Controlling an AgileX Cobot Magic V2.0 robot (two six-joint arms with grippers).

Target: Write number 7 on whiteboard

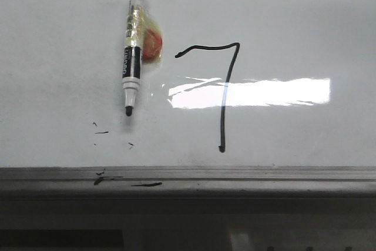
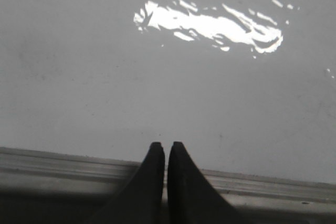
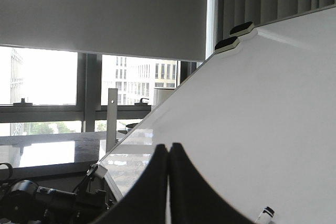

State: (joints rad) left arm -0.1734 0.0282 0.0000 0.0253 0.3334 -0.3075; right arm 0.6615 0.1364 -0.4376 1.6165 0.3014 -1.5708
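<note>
The number 7 (image 1: 223, 95) stands drawn in thin black line on the whiteboard (image 1: 294, 22), right of the board's middle in the front view. Its wavy top bar runs from a small hook at the left up to the corner, and its long stem drops almost straight through the bright strip of glare to a tiny hook near the grey ledge (image 1: 247, 174). A marker (image 1: 131, 45) lies flat against the board to the left of the figure, apart from it, tip pointing down, with an orange patch (image 1: 154, 45) just beside its barrel. A few black flecks (image 1: 101, 131) sit below the tip. No containers are here. The left tool (image 2: 166, 148) is pressed together, holding nothing, over the ledge. The right tool (image 3: 168, 150) is likewise pressed together and empty, facing the board's edge and the windows (image 3: 47, 87).
</note>
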